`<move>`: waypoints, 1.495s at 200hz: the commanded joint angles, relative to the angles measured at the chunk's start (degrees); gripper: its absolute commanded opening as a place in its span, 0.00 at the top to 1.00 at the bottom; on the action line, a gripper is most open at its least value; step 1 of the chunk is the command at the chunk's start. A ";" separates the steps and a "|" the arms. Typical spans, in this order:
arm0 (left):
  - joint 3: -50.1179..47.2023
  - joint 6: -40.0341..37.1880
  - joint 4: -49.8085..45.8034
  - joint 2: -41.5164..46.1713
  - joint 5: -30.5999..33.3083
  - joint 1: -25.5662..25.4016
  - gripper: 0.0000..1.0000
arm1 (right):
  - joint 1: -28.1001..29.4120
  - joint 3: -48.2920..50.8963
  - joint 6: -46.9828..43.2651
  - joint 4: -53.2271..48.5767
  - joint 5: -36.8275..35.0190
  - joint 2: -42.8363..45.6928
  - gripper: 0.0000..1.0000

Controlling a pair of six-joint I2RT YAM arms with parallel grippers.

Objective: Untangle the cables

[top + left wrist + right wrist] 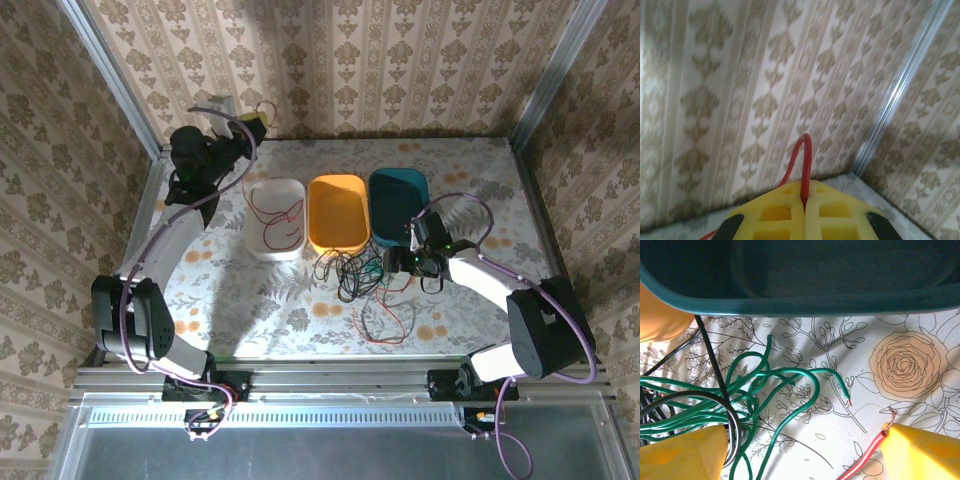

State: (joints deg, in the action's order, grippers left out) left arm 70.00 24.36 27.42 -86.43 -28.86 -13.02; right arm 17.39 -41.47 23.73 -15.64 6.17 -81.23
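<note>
Cables lie knotted on the counter before the orange and teal bins, directly under the nearer right end effector, fingers apart astride green loops, while the left end effector, raised far off, is clamped on a red strand.

No text, label, brand, number or sign can be read in any of the views
</note>
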 commanded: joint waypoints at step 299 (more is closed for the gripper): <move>-1.00 -4.02 -52.86 -9.45 25.90 -8.83 0.52 | -0.11 0.94 -1.21 -2.24 -1.15 -0.70 0.19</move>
State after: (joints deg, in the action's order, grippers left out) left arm 65.08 23.94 -17.96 -95.20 -8.03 -19.94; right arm 17.39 -41.45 23.46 -16.91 5.74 -81.82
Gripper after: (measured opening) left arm 0.391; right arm 0.809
